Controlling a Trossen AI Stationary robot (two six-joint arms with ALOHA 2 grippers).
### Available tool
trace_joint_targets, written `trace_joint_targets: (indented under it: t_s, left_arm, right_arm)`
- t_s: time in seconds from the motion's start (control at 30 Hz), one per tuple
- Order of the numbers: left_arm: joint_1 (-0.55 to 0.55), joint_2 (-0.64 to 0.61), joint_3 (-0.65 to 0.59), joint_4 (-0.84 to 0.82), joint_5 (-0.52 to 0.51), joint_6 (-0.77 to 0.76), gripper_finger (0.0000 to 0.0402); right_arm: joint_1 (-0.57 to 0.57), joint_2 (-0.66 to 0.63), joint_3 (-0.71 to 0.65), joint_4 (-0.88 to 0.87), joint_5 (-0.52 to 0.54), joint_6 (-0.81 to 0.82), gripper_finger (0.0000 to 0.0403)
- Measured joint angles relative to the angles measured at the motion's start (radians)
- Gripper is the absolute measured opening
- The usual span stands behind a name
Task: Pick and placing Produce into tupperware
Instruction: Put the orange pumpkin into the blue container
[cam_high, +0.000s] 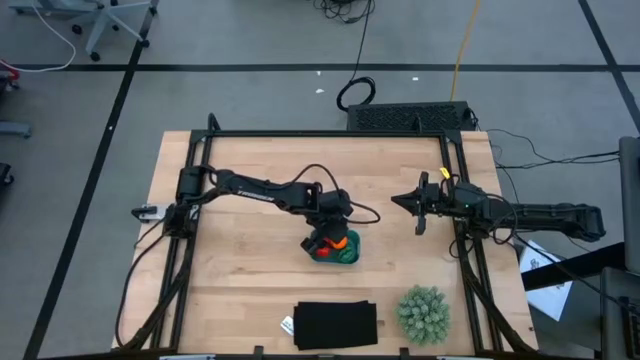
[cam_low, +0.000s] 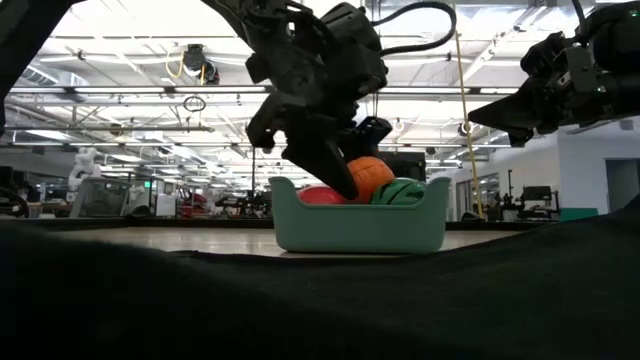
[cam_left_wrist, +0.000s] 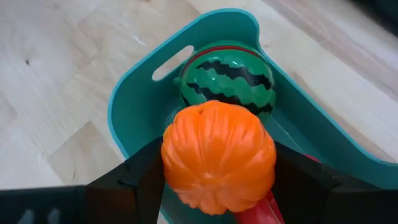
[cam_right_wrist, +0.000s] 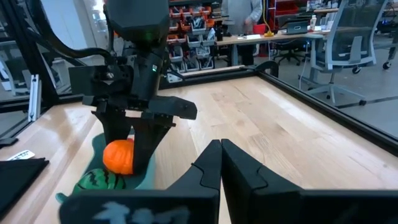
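Note:
The teal tupperware stands near the table's middle. A dark green striped toy melon and a red piece of produce lie inside it. My left gripper hangs over the tupperware, shut on an orange ribbed toy pumpkin. The pumpkin shows just above the rim, between the red piece and the melon. My right gripper waits shut in the air toward the table's right side, well clear of the tupperware. My left gripper pinches the orange pumpkin between its two fingers, one finger on each opposite side. The fingers slant down from the table's left side. The pumpkin sits low over the tupperware's inside; whether it rests on the other produce I cannot tell.
A black flat rectangle lies at the near edge, with a small white tag beside it. A pale-green spiky ball sits at the near right. Black frame rails run along both sides of the table.

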Motion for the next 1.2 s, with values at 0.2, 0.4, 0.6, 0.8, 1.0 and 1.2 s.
trace_joint_targets:
  t_s: [0.2, 0.4, 0.6, 0.8, 1.0, 1.2]
  left_arm:
    - [0.001, 0.01, 0.001, 0.005, -0.001, 0.005, 0.0237]
    - [-0.001, 0.012, 0.001, 0.003, 0.0, 0.008, 0.0237]
    - [-0.001, 0.012, 0.001, 0.0, 0.0, 0.007, 0.0237]
    - [-0.001, 0.012, 0.001, -0.002, 0.0, -0.007, 0.0237]
    - [-0.001, 0.012, 0.0, -0.002, -0.012, -0.025, 0.0237]
    - [-0.001, 0.013, 0.0, -0.003, -0.015, -0.032, 0.0252]
  right_arm:
    - [0.0, 0.007, 0.0, 0.007, 0.0, 0.001, 0.0]
    - [0.0, 0.01, 0.0, 0.006, 0.0, -0.001, 0.0]
    - [0.0, 0.01, 0.0, 0.006, 0.0, -0.002, 0.0]
    - [0.0, 0.01, 0.0, 0.006, 0.0, 0.001, 0.0]
    - [0.0, 0.01, 0.0, 0.006, 0.0, 0.006, 0.0]
    - [0.0, 0.01, 0.0, 0.006, 0.0, 0.01, 0.0]
